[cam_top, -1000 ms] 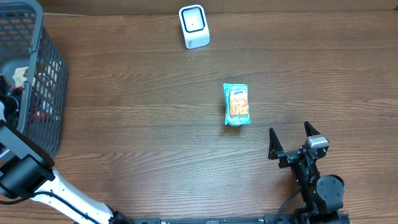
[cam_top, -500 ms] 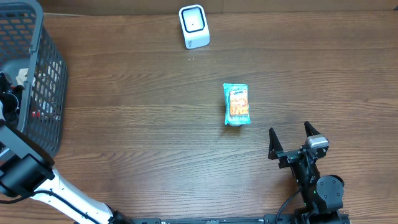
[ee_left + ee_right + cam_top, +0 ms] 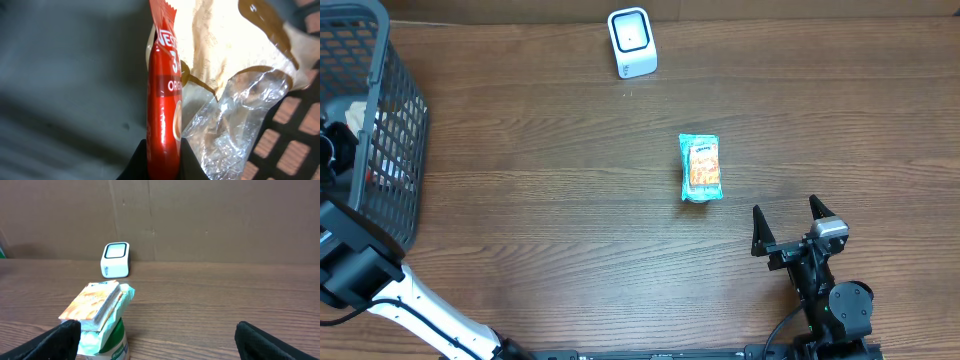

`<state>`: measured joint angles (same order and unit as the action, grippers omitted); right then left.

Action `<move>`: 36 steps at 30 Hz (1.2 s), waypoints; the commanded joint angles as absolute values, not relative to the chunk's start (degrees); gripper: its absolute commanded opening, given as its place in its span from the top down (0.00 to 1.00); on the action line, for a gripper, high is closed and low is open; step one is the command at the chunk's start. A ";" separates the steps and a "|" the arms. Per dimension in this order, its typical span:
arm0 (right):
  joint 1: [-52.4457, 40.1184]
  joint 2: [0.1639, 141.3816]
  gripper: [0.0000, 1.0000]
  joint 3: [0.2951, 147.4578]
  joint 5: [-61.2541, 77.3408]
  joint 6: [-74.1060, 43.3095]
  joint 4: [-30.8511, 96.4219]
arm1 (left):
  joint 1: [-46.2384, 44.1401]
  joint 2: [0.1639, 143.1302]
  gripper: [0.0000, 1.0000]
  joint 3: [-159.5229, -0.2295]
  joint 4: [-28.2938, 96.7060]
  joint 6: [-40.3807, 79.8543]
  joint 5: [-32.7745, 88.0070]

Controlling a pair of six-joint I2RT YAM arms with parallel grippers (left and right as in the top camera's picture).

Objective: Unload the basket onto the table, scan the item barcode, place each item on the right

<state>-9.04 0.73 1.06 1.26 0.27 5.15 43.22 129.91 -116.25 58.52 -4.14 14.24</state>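
Pinching a slim, glossy red Nescafé sachet (image 3: pixel 162 90) by one end in the clenched left gripper (image 3: pixel 164 155), down inside the grey mesh basket (image 3: pixel 382 60) at the table's left edge; pressed beside crinkled clear plastic (image 3: pixel 235 115) and a beige printed wrapper (image 3: pixel 220 40); holding the right gripper (image 3: pixel 786 210) spread wide and empty above the wood-grain table (image 3: pixel 540 200); lying on a green-and-white can mid-table, a teal pillow-shaped snack pack (image 3: pixel 700 168); near the far edge, a white rounded scanner (image 3: pixel 632 42)
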 commanded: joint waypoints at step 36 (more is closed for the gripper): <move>-8.97 0.16 0.00 0.45 1.37 0.69 4.80 | 43.86 130.63 0.00 -103.55 45.50 2.96 17.10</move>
